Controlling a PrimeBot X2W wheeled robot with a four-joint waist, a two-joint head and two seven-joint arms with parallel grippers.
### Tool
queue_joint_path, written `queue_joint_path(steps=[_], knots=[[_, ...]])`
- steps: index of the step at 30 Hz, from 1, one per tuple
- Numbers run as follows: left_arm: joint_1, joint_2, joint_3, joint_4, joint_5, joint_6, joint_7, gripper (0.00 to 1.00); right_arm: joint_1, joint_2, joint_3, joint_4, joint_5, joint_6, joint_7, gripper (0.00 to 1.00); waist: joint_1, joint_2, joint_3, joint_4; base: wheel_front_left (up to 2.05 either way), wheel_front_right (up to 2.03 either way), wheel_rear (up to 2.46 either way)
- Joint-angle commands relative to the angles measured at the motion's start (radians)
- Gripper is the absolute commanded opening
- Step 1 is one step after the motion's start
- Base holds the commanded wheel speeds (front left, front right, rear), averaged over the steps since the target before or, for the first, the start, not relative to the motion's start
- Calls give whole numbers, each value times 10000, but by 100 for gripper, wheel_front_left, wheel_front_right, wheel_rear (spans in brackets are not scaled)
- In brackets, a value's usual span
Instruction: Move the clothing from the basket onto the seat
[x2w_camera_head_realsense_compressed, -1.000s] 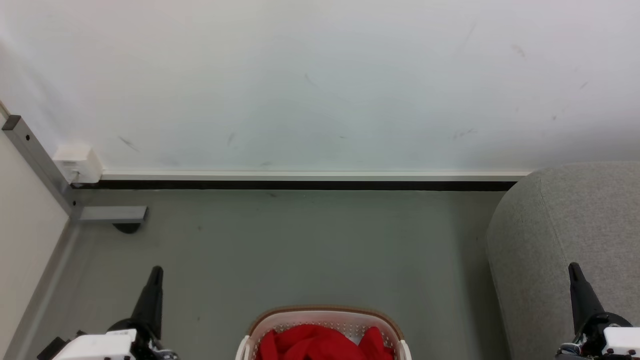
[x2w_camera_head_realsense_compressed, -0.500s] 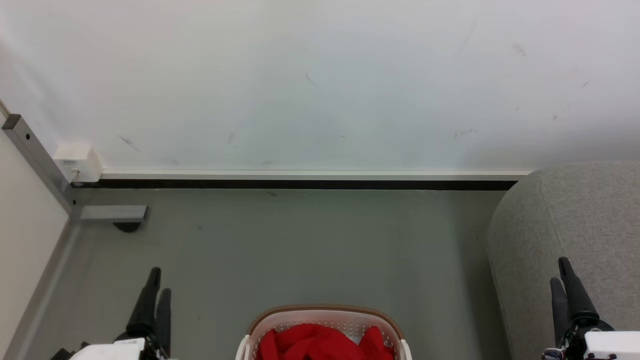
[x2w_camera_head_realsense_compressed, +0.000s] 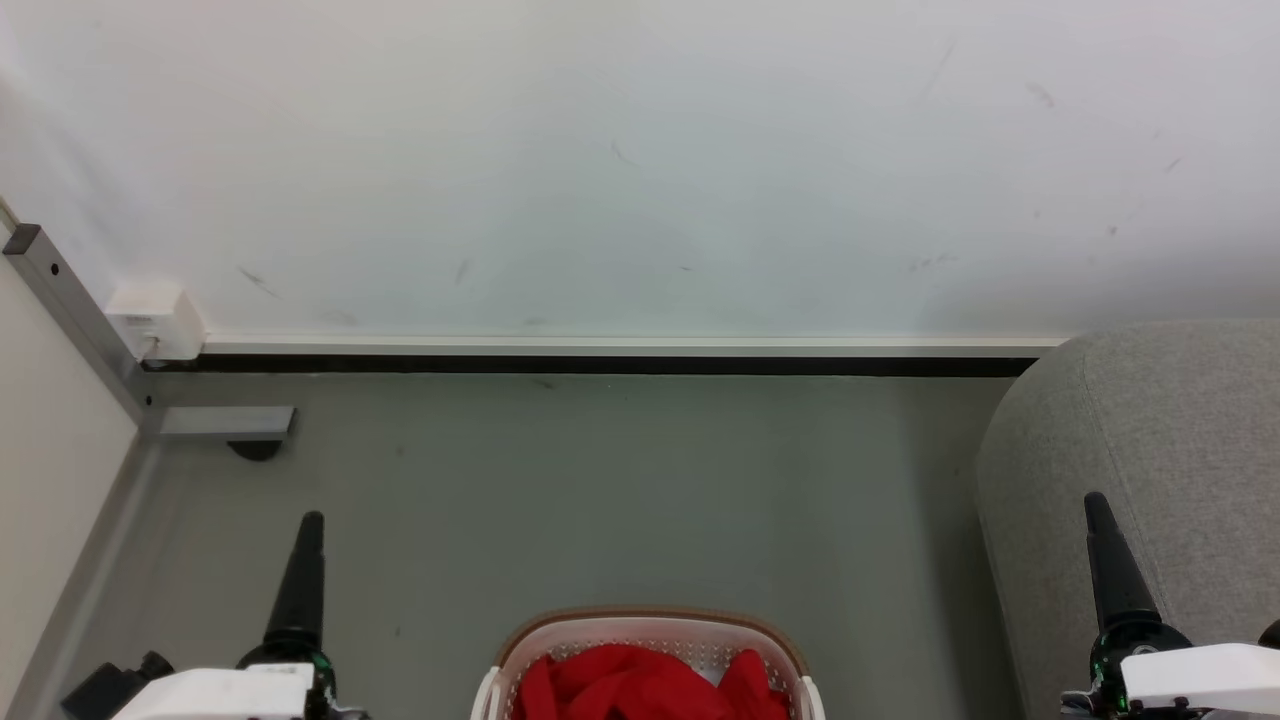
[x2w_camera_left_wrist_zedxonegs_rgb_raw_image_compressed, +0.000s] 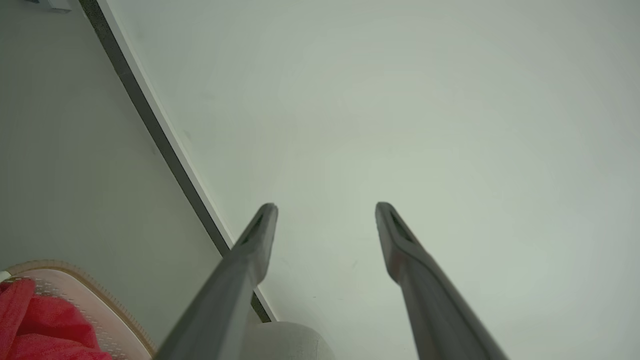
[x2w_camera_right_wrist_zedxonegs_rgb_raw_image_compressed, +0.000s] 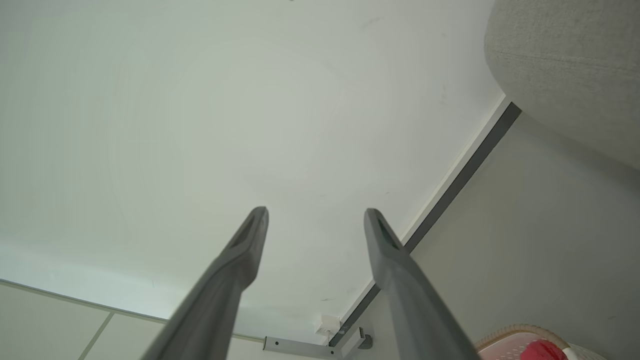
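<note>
The oval white perforated plastic basket with a tan-brown rim (x2w_camera_head_realsense_compressed: 650, 614) stands on the plain grey floor (x2w_camera_head_realsense_compressed: 600, 490) at the bottom middle of the head view, cut off by the lower edge. The bright red clothing (x2w_camera_head_realsense_compressed: 630, 688) lies bunched inside it, with some of the white perforated wall showing behind the heap. The large light grey fabric-upholstered seat (x2w_camera_head_realsense_compressed: 1150, 430) stands to the right of the basket and apart from it, its rounded corner turned toward the white, faintly scuffed wall (x2w_camera_head_realsense_compressed: 640, 150). A dark baseboard strip (x2w_camera_head_realsense_compressed: 600, 367) runs along the foot of that wall, and in the left corner a grey metal rail (x2w_camera_head_realsense_compressed: 225, 425) meets a small white box (x2w_camera_head_realsense_compressed: 155, 320). The left gripper (x2w_camera_left_wrist_zedxonegs_rgb_raw_image_compressed: 325, 206) hangs over the floor to the left of the basket and clear of it. In the left wrist view its two long dark fingers stand spread, the pale wall seen through the gap and nothing pinched. The right gripper (x2w_camera_right_wrist_zedxonegs_rgb_raw_image_compressed: 315, 212) hangs in front of the seat's side, to the right of the basket. Its fingers are likewise spread apart and grip nothing, while the right wrist view has the basket's rim and a bit of red cloth at its lower right corner.
</note>
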Motion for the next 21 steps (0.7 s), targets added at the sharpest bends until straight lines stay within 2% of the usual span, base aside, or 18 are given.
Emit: queue_joint_path(steps=[1, 9, 21], knots=[[-242, 71, 34, -257, 537, -6, -112, 100, -316, -102, 100, -216, -429, -4, -131, 100, 0, -1, 6, -4, 0, 0, 0], [-230, 80, -80, -561, 1928, 193, -381, 100, -354, -176, 438, -309, -1959, -6, -397, 100, 0, -1, 16, -15, 0, 0, 0], [-103, 94, -683, -767, 5384, 780, -802, 100, -320, -108, 581, -459, -4319, -8, -816, 100, 0, -1, -16, -10, 0, 0, 0]])
